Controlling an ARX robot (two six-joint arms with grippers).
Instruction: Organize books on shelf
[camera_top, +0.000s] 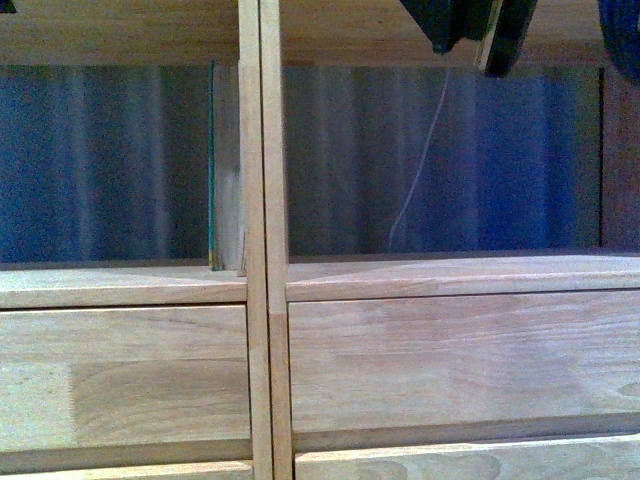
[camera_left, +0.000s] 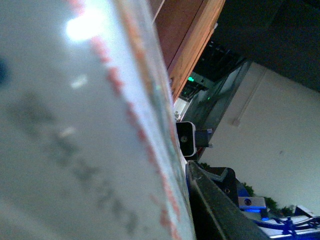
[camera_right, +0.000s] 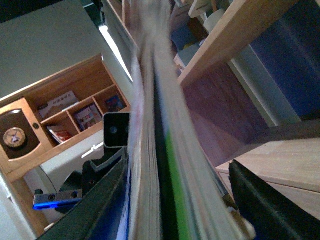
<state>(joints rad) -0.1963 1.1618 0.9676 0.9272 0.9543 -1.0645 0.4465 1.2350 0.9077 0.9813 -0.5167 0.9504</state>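
High up in front of the shelf (camera_top: 265, 200), the right end effector (camera_top: 475, 35) is closed tight on a thin book (camera_top: 490, 45). The book stands on its edge before the right-hand compartment, and its cover shows green and blue. The left end effector (camera_left: 182, 200) grips the white book (camera_left: 75, 125), which has red marks and dark letters. Only one finger (camera_left: 215, 215) shows beside it.

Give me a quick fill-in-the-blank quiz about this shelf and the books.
In the shelf, a thin book stands in the ___ compartment. The white book bears dark lettering and ___ marks. The right tool has a book ___ its fingers. Missing: left; red; between.
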